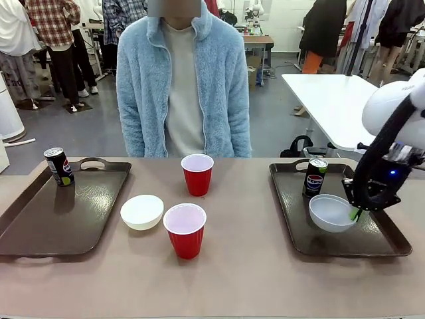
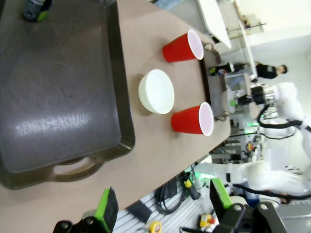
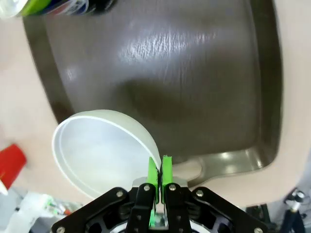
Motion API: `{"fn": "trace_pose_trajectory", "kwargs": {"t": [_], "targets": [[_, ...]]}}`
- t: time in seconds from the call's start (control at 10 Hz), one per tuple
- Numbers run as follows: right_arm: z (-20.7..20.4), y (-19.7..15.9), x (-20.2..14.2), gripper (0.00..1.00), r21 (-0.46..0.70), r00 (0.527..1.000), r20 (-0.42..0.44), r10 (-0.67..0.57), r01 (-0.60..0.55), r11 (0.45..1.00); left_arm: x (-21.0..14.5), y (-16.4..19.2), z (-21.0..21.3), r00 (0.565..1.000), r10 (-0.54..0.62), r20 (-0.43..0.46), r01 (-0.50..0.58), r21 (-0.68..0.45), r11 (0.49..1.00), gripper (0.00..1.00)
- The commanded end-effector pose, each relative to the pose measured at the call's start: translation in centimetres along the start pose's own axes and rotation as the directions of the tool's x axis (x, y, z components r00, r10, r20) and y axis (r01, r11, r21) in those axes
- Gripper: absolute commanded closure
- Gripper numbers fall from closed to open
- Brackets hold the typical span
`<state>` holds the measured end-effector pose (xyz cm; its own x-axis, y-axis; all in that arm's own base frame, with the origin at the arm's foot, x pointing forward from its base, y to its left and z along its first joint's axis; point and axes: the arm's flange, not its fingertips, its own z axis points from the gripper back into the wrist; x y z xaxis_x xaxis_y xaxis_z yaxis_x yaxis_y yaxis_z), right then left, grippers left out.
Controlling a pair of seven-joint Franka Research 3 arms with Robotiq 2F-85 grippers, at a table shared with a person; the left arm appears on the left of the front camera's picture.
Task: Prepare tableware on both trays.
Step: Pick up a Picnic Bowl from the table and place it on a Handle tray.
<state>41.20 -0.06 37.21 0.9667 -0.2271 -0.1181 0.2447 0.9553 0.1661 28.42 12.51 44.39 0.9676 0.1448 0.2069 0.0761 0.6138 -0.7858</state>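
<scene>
One black soda can (image 1: 58,166) stands upright in the far corner of the left tray (image 1: 40,222). In the left wrist view that can is cut off by the top edge and blurred. The left gripper (image 2: 163,201) sits off the tray's handle end, its jaws wide apart with nothing between them.

On the bare table between the trays lie a white bowl (image 1: 141,211), a near red cup (image 1: 185,230) just beside it, and a far red cup (image 1: 197,174) in front of the person (image 1: 184,86).

On the right tray (image 1: 292,226) a second can (image 1: 315,176) stands upright, with the pale grey bowl (image 1: 330,212) just in front of it. The right gripper (image 1: 355,214) has its green pads (image 3: 153,171) pinched on that bowl's rim. Whether the bowl rests flat on the tray or is lifted cannot be told.
</scene>
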Motion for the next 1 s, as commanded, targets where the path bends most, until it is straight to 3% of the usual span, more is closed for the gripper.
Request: {"fn": "trace_pose_trajectory", "kwargs": {"t": [0.0, 0.2, 0.3, 0.4, 0.5, 0.7, 0.8, 0.9], "targets": [[-0.7, 0.2, 2.0, 1.00, 0.017, 0.999, 0.018, -0.030, 0.030, 0.999, 0.1, 0.1, 0.1, 1.000, -0.003, 0.008, 0.003, -0.009, 1.000, 0.00], [-1.7, -0.1, 3.2, 1.00, 0.016, 0.999, 0.008, -0.037, 0.037, 0.999, 0.1, 0.1, 0.1, 1.000, -0.003, 0.008, 0.003, -0.009, 1.000, 0.00], [-2.1, -0.1, 3.4, 0.40, 0.018, 0.999, -0.012, -0.033, 0.034, 0.999, 0.1, 0.1, 0.1, 1.000, -0.003, 0.008, 0.003, -0.009, 1.000, 0.00], [-2.1, 0.0, 3.3, 0.37, 0.007, 0.999, -0.023, -0.025, 0.025, 1.000, 0.1, 0.1, 0.1, 1.000, -0.003, 0.008, 0.003, -0.009, 1.000, 0.00], [-1.7, 0.3, 3.0, 0.00, -0.002, 1.000, -0.020, -0.017, 0.017, 1.000, 0.1, 0.1, 0.1, 1.000, -0.003, 0.008, 0.003, -0.009, 1.000, 0.00], [-0.1, 1.0, 1.8, 0.00, -0.043, 1.000, -0.024, 0.019, -0.020, 0.999, 0.1, 0.1, 0.1, 1.000, -0.003, 0.008, 0.003, -0.009, 1.000, 0.00], [1.4, 1.8, 1.0, 0.12, -0.089, 0.997, -0.043, 0.056, -0.060, 0.994, 0.1, 0.1, 0.1, 1.000, -0.003, 0.008, 0.003, -0.009, 1.000, 0.00], [2.9, 2.5, 0.3, 0.02, -0.139, 0.991, -0.059, 0.121, -0.128, 0.982, 0.1, 0.1, 0.1, 1.000, -0.003, 0.008, 0.003, -0.009, 1.000, 0.00]]}}
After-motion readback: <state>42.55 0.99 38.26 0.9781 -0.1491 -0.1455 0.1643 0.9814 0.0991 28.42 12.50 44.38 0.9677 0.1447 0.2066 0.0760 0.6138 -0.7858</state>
